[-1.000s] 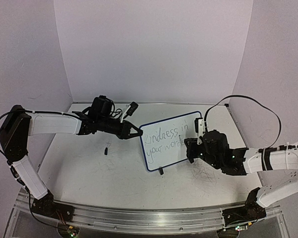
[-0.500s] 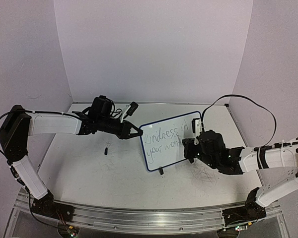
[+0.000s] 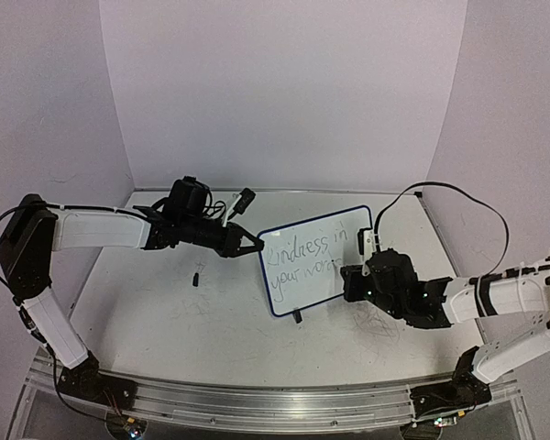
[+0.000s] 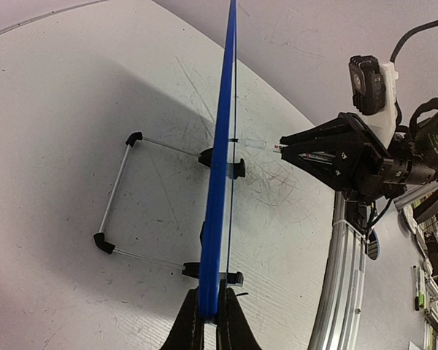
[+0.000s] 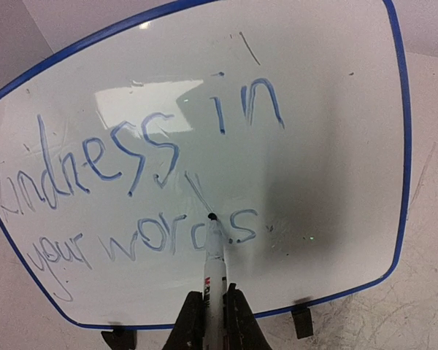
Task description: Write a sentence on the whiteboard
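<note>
The whiteboard, white with a thin blue frame, stands tilted on two black clip feet at mid-table. The sentence reads "Kindness in your words" in two lines, also in the right wrist view. My left gripper is shut on the board's left edge; the left wrist view shows its jaws clamping the blue frame edge-on. My right gripper is shut on a white marker. The marker's black tip is at the board by the "d" of "words"; contact cannot be told.
A small black cap-like piece lies on the table left of the board. A wrist camera is fixed to the left arm. A wire stand braces the board's back. The metal rail runs along the near edge.
My right gripper with the marker has shifted slightly down and right along the second line. The left gripper and the board have not moved.
</note>
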Controlling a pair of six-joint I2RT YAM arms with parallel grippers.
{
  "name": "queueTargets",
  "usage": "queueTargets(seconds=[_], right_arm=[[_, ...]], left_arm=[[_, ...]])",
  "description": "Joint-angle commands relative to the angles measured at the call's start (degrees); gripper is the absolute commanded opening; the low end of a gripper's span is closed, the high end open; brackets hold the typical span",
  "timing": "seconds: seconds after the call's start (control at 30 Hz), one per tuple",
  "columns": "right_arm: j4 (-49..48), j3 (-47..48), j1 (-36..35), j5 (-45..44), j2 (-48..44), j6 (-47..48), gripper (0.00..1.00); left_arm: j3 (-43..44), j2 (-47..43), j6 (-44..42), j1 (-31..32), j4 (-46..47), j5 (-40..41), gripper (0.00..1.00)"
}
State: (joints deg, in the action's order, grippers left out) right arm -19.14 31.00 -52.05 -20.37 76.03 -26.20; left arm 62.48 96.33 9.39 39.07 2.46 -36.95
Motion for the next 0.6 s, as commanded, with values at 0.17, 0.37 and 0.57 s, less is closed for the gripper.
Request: queueTargets(seconds=[0.17, 0.37, 0.57], right_arm=[[2.09, -2.38, 0.21, 0.44, -0.16, -2.27, 0.0], [2.09, -2.8, 0.14, 0.31, -0.77, -2.74, 0.0], [4.81, 0.34, 0.09, 1.39, -7.81, -2.33, 0.0]], left_arm=[[-0.68, -0.96, -3.67, 0.48, -3.34, 2.74, 0.0], [-0.58, -0.78, -3.67, 0.48, -3.36, 2.89, 0.0], [-0.43, -0.66, -3.75, 0.48, -3.41, 3.76, 0.0]])
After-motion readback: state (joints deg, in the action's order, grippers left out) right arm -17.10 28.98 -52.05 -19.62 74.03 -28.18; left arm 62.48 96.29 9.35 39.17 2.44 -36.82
